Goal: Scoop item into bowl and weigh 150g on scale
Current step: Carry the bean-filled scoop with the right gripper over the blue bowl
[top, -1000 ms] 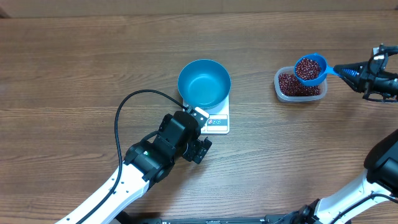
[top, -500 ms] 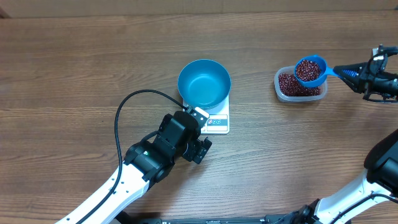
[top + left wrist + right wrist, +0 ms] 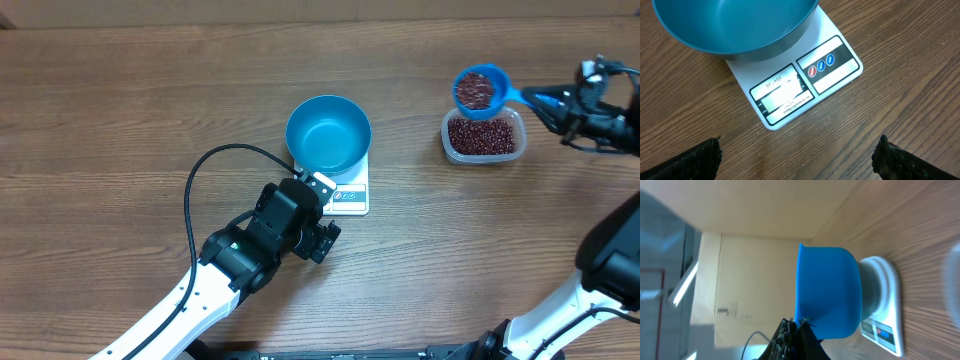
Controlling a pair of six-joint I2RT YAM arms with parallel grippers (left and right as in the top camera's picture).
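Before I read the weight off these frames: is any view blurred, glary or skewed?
Left wrist: sharp, yet no digits are legible on the scale. Right wrist: turned sideways, scoop crisp, right edge smeared. Overhead: evenly lit, scale too small to read.

Scale (image 3: 790, 92): display reading illegible. Bowl (image 3: 735, 25): cut by top edge, left wrist view. Left fingertips (image 3: 695, 162): cut by bottom edge.

Bowl (image 3: 328, 135) on scale (image 3: 351, 198), tub (image 3: 446, 141) to right
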